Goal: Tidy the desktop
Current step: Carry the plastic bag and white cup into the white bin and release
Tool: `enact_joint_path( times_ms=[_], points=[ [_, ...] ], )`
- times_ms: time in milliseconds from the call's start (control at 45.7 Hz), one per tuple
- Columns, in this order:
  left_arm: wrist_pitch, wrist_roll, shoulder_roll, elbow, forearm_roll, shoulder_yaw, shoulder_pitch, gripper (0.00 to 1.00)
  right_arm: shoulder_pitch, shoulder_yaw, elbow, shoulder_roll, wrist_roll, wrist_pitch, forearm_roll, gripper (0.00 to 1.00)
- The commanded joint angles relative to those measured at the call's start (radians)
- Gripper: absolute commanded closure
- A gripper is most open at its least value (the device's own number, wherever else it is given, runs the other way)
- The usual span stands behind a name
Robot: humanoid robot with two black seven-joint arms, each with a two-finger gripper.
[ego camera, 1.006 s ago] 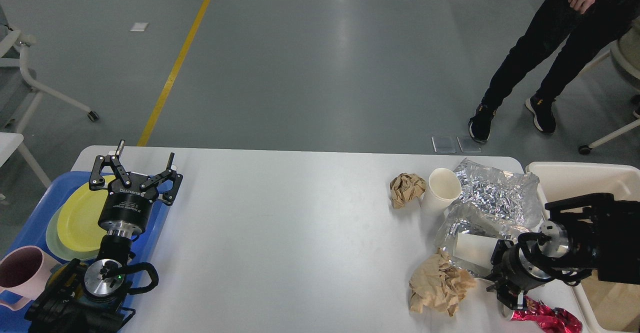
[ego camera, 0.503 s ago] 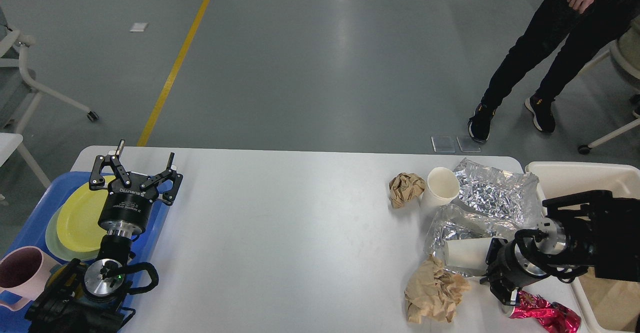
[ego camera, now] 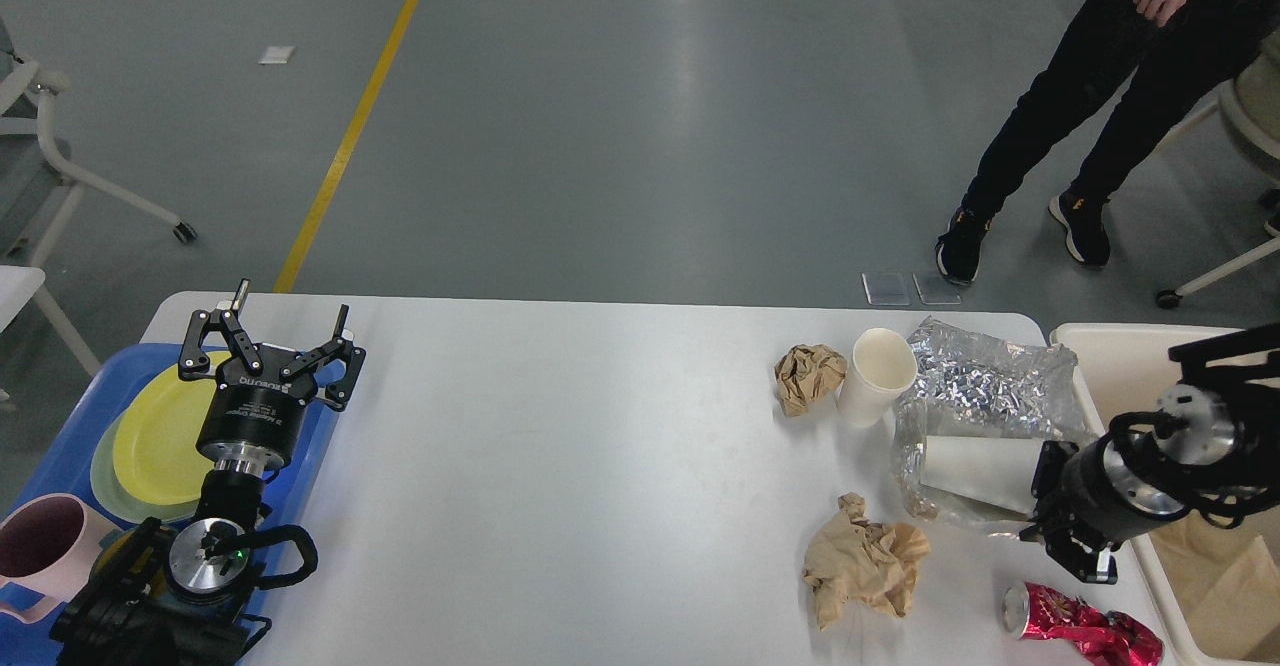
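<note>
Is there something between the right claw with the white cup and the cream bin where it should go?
Nothing visible blocks it. The right claw holds the clear plastic bag with the white cup beside the cream bin; only the bin's near rim must be cleared.

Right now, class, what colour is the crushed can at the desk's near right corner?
Shiny red with a silver end: the can, clearest in the head view.
</note>
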Motion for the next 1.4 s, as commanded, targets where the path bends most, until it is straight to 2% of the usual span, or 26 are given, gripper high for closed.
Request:
enact_joint_path(
  times_ms=[0,263,438,547,722,831,963,1050,1269,1378],
  points=[
    [0.000,0.001,0.000,0.000,0.000,0.000,0.000,0.04,0.209,-0.121,0.122,-0.026,-0.005,0.014,-0.004,1.00],
    [0.000,0.001,0.000,0.000,0.000,0.000,0.001,0.04,0.635,-0.477,0.317,0.057,-0.003,0.213,-0.099,1.00],
    [0.000,0.000,0.000,0.000,0.000,0.000,0.000,0.04,0.734,-0.583,0.330,0.060,0.004,0.396,-0.157,1.00],
    [0.000,0.000,0.000,0.000,0.000,0.000,0.000,0.04,0.737,-0.605,0.325,0.037,0.009,0.410,-0.163,1.00],
    [0.000,0.000,0.000,0.000,0.000,0.000,0.001,0.04,0.705,-0.619,0.253,-0.086,0.009,0.389,-0.235,1.00],
    [0.000,0.000,0.000,0.001,0.000,0.000,0.001,0.04,0.620,-0.619,0.158,-0.141,0.009,0.329,-0.284,1.00],
    [0.000,0.000,0.000,0.001,0.000,0.000,0.001,0.04,0.418,-0.580,-0.092,-0.221,0.009,0.319,-0.330,1.00],
    [0.000,0.000,0.000,0.000,0.000,0.000,0.000,0.04,0.222,-0.464,-0.274,-0.247,0.009,0.321,-0.330,1.00],
    [0.000,0.000,0.000,0.001,0.000,0.000,0.001,0.04,-0.271,-0.108,-0.632,-0.232,0.004,0.318,-0.384,1.00],
    [0.000,0.000,0.000,0.000,0.000,0.000,0.000,0.04,-0.524,0.028,-0.845,-0.140,0.009,0.312,-0.386,1.00]
  ],
)
